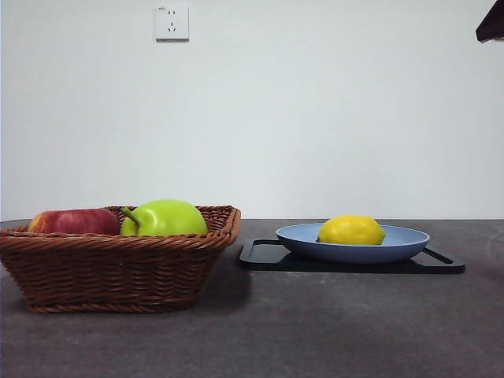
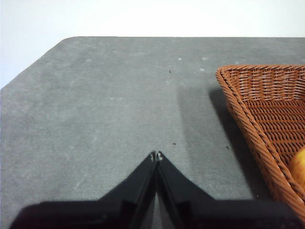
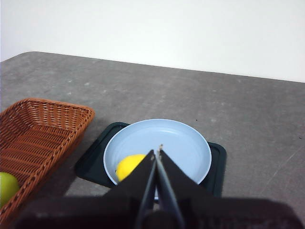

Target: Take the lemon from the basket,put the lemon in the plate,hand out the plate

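Note:
The yellow lemon (image 1: 351,230) lies in the blue plate (image 1: 405,240), which rests on a flat black tray (image 1: 264,256) right of the wicker basket (image 1: 118,268). In the right wrist view my right gripper (image 3: 157,151) is shut and empty, held above the plate (image 3: 181,138) with the lemon (image 3: 126,167) just beside its jaws. In the front view it shows only as a dark tip (image 1: 492,24) at the top right corner. My left gripper (image 2: 156,155) is shut and empty over bare table, beside the basket's corner (image 2: 248,95).
A red apple (image 1: 75,221) and a green stemmed fruit (image 1: 165,218) sit in the basket; the green fruit also shows in the right wrist view (image 3: 7,187). A wall socket (image 1: 172,23) is on the back wall.

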